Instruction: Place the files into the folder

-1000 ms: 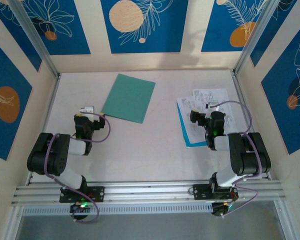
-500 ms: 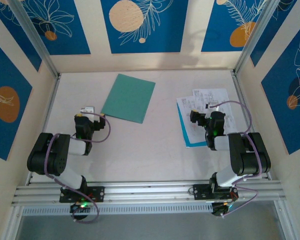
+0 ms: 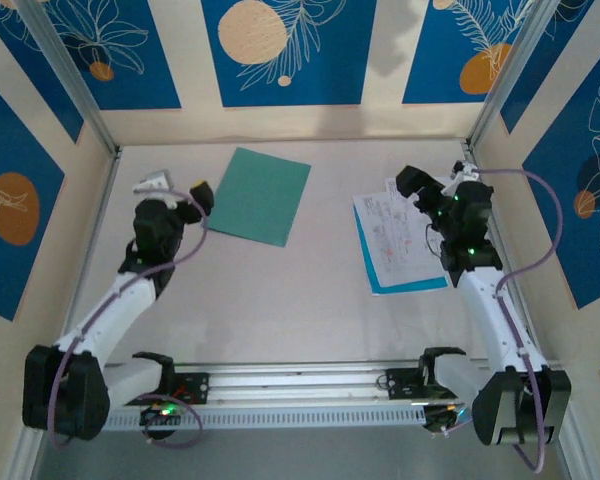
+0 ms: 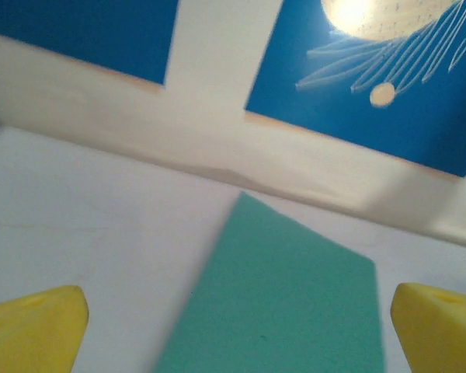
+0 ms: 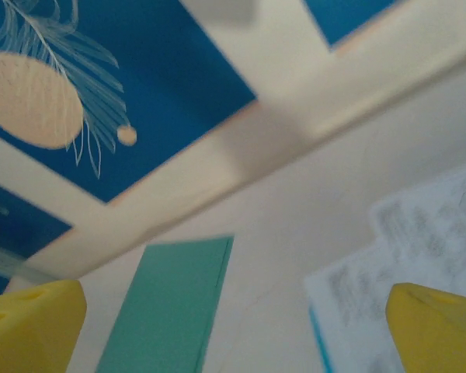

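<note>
Both my tools are released, jaws spread wide with nothing between them. I judge this as the opening approach: nothing is gripped and none of the task is done.

My left tool (image 3: 177, 187) hangs just beside the near-left corner of the folder (image 3: 258, 195). From its wrist view the teal cover lies straight ahead and below, between my two yellow fingertips. My right tool (image 3: 438, 177) sits above the far edge of the files (image 3: 400, 240). The white printed sheets are fanned loosely, with the light-blue sheet (image 3: 383, 284) showing along the pile's left and near edges. The pile lies mostly on the near side of that tool and well apart from the folder, with bare bench (image 3: 280, 300) between them.

The folder lies flat and shut; I see no paper in it or poking from it.

Next, I think my left tool must drop to the cover's edge and lift it open. My right must pinch thin sheets lying flat, which could slip or fan apart.
</note>
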